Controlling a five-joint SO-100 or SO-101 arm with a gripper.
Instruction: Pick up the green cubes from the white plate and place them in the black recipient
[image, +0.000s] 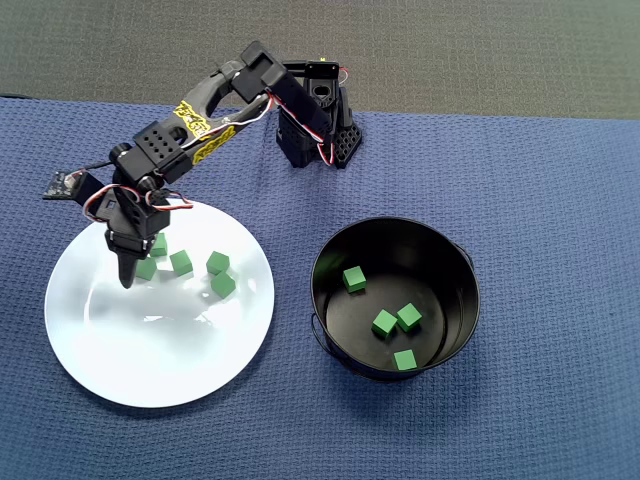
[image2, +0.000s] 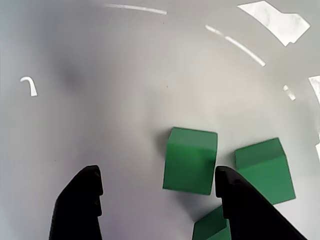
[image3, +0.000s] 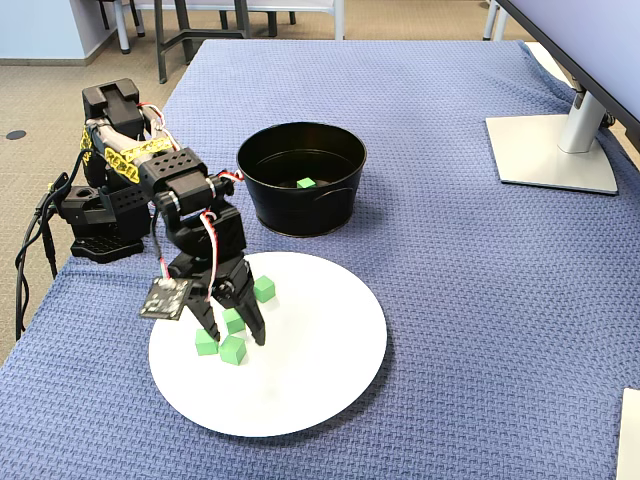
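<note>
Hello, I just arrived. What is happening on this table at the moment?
A small robot arm is moving green cubes from the white plate into the black pot. Four cubes already lie in the pot, for example one near its left wall in the overhead view. The gripper is lowered over the plate, open, with one cube between its fingers. It has not closed on it yet. Other cubes lie close beside it.

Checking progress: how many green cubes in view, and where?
9 green cubes: four in the black pot at; five on the white plate at, the last two partly hidden by the claw.
</note>
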